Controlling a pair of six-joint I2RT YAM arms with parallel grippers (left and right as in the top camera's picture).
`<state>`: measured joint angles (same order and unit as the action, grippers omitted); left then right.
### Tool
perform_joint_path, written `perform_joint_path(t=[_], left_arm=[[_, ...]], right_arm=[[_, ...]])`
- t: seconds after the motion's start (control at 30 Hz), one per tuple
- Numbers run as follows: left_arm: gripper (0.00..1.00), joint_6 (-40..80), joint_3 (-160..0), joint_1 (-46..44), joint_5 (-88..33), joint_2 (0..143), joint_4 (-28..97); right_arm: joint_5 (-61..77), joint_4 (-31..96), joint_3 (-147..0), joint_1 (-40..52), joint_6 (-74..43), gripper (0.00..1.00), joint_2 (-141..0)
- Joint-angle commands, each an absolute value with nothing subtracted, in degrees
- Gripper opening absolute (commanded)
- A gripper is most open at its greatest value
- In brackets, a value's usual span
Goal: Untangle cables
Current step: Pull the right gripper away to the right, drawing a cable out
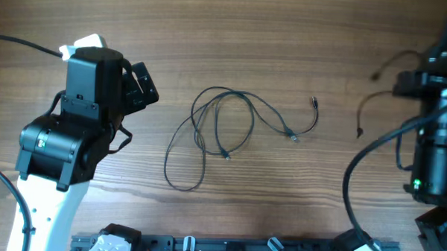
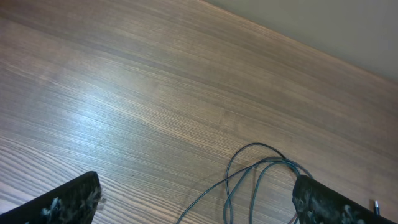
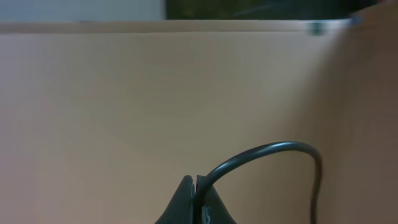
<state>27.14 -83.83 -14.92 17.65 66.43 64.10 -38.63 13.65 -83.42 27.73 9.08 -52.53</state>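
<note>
Black cables (image 1: 218, 125) lie looped on our wood counter (image 1: 286, 38); left pincer (image 2: 194, 198) gapes wide, right pincer (image 3: 196, 185) pinches a cord (image 3: 273, 148).

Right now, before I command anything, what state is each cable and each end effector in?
cable bundle, loose overlapping loops lying on the table, ungripped
left end effector, open, empty
right end effector, shut on the single cable
single cable, pinched, arching out from the shut tips
</note>
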Motion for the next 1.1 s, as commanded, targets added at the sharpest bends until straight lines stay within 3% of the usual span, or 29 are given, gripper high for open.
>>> perform_joint_path(t=[0.0,0.2,0.43,0.67,0.77,1.07], left_arm=[[1.00,27.5,-84.0,-14.6,17.4,66.1,64.0],[1.00,27.5,-84.0,-14.6,17.4,66.1,64.0],[1.00,27.4,-84.0,-14.6,17.4,66.1,64.0],[1.00,27.5,-84.0,-14.6,17.4,66.1,64.0],[1.00,27.4,-84.0,-14.6,17.4,66.1,64.0],[1.00,27.5,-84.0,-14.6,17.4,66.1,64.0]], right_arm=[[-54.8,13.0,-84.5,24.8,20.1,0.04,-54.3],[-52.5,17.1,-84.5,7.1,19.2,0.04,-61.9],[-21.9,30.0,-84.5,-22.0,-2.4,0.04,-71.0],[8.1,34.9,-84.5,-48.1,-15.0,0.04,-77.4],[16.6,36.0,-84.5,-53.1,-15.2,0.04,-78.1],[16.4,38.8,-83.9,-54.0,-15.2,0.04,-86.0]])
